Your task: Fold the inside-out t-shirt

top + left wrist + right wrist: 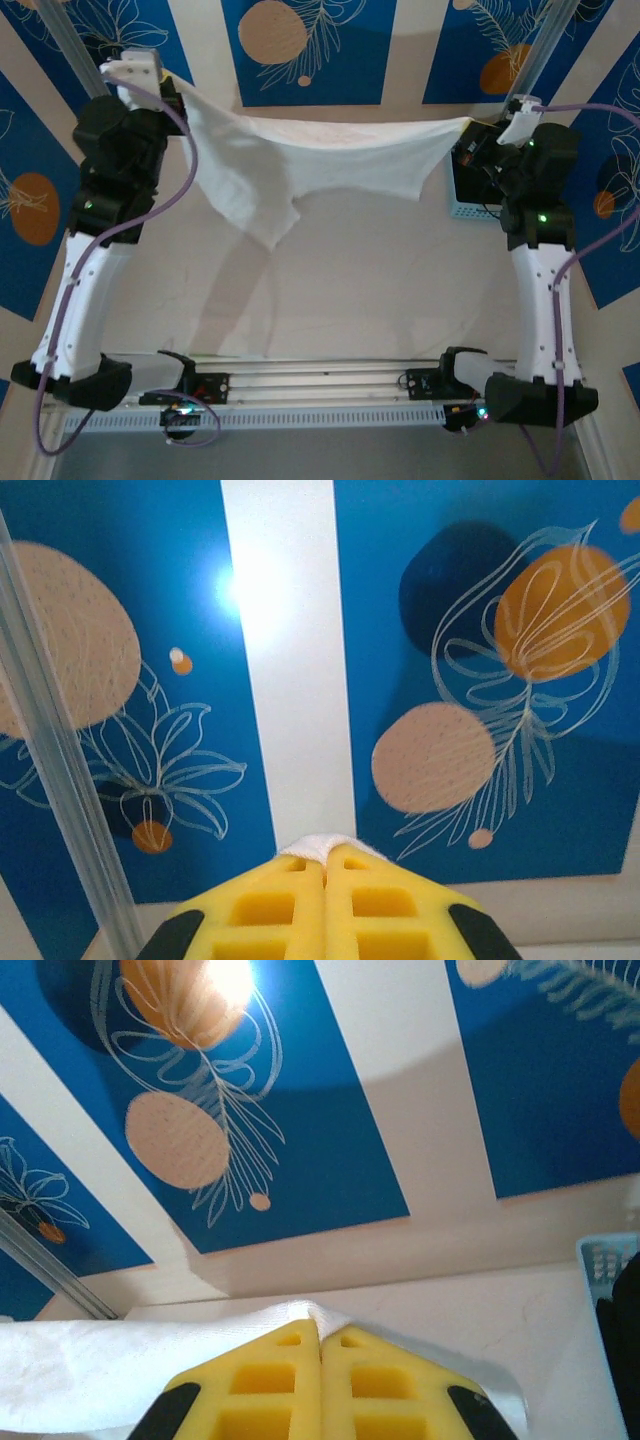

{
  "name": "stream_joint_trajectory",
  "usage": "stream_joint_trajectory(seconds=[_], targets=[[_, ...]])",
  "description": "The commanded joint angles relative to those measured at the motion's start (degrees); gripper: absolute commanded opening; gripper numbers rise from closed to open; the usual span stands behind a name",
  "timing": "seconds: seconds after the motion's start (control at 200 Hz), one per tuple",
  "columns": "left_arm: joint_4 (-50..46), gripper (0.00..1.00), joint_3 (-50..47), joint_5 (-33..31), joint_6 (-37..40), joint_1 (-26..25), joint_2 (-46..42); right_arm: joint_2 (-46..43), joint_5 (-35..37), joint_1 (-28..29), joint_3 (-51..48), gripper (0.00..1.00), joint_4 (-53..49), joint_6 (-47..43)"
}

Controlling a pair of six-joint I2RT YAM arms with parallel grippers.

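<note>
Nearest the arm bases, the tabletop (350, 300) lies bare, with only a soft shadow from the cloth above it. No part of the t-shirt (330, 165) seems to rest on it. The shirt hangs in the air over the far half of the tabletop, stretched sideways between the two raised arms. Its upper edge is pulled nearly straight, and a loose flap droops lower toward the left.

The left claw (325, 855) has its yellow fingers pressed together, with a small tuft of white cloth pinched at the tip. The right claw (320, 1328) is likewise clamped on the shirt's edge, and cloth spreads out to its left.

By my reading the task is at an early stage. The shirt is picked up and spread, but no fold is made. It has yet to be laid flat and then doubled over (perhaps more than once).

Several things are hard to tell:
- whether the held edge is the hem or the shoulders
- which side of the cloth faces out
- how much cloth each claw holds

A light blue basket (468, 205) stands by the right arm, partly hidden behind it, with something dark inside. Beyond is the blue patterned wall (300, 50).
</note>
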Motion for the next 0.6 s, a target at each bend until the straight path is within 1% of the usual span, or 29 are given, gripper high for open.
stream_joint_trajectory(seconds=[0.0,0.155,0.31,0.38,0.465,0.595], targets=[[2.17,0.00,1.10,4.69,-1.39,0.56,-8.07,-6.17,1.19,0.22,4.21,0.00,-2.89,-2.40],[3.30,0.00,-0.18,10.08,-5.82,0.51,-16.47,-12.95,1.15,0.18,7.02,0.00,-6.83,-2.27],[4.59,0.00,0.60,13.14,-9.07,0.50,-21.19,-17.28,1.75,0.22,11.64,0.00,-9.90,-2.79],[4.95,0.00,1.50,12.36,-8.40,0.57,-21.65,-17.91,2.13,0.20,13.89,0.00,-11.00,-3.37],[4.76,0.00,3.08,9.62,-6.43,0.45,-20.34,-17.73,2.47,0.18,15.65,0.00,-11.40,-3.87],[4.66,0.00,5.41,4.23,-3.01,0.50,-14.92,-16.24,3.03,0.22,15.64,0.00,-10.31,-4.64]])
